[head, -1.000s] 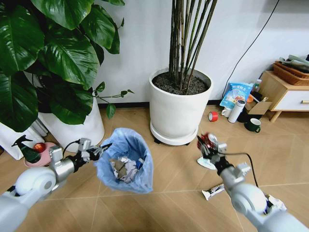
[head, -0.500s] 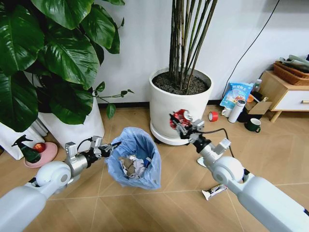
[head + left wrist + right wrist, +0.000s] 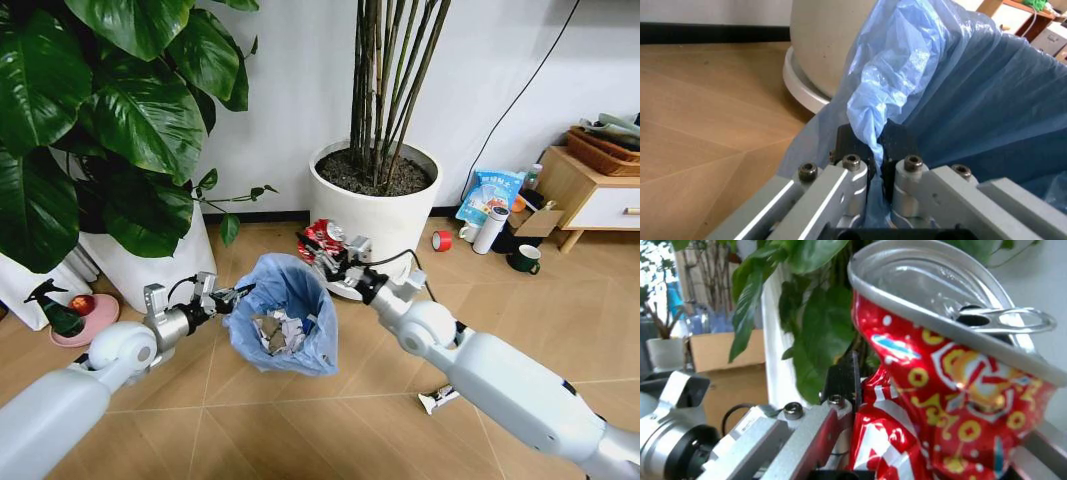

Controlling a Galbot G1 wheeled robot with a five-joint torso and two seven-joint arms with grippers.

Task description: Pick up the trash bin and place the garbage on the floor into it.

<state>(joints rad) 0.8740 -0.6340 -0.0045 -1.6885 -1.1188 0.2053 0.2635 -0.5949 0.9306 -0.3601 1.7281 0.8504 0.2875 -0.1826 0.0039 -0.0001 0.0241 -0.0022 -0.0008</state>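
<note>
The trash bin (image 3: 285, 325), lined with a crinkly light-blue bag (image 3: 960, 100), hangs just above the floor (image 3: 360, 420). My left gripper (image 3: 228, 297) is shut on its near-left rim; in the left wrist view the left gripper (image 3: 877, 145) pinches a fold of the bag. Crumpled paper and wrappers (image 3: 276, 332) lie inside. My right gripper (image 3: 322, 246) is shut on a crushed red can (image 3: 320, 237), held over the bin's far rim. The can (image 3: 940, 385) sits close in the right gripper (image 3: 927, 440). One wrapper (image 3: 440, 398) lies on the floor to the right.
A big white pot (image 3: 375, 215) with bamboo stands right behind the bin. Another white pot (image 3: 165, 265) with a leafy plant is at the left, beside a spray bottle (image 3: 55, 310). A wooden cabinet (image 3: 600, 195), mugs, a bottle and red tape (image 3: 441, 240) sit at the right.
My right arm has swung left with the red can, from over the floor on the right to the bin's far rim. The left arm has carried the bin slightly right and farther away.
</note>
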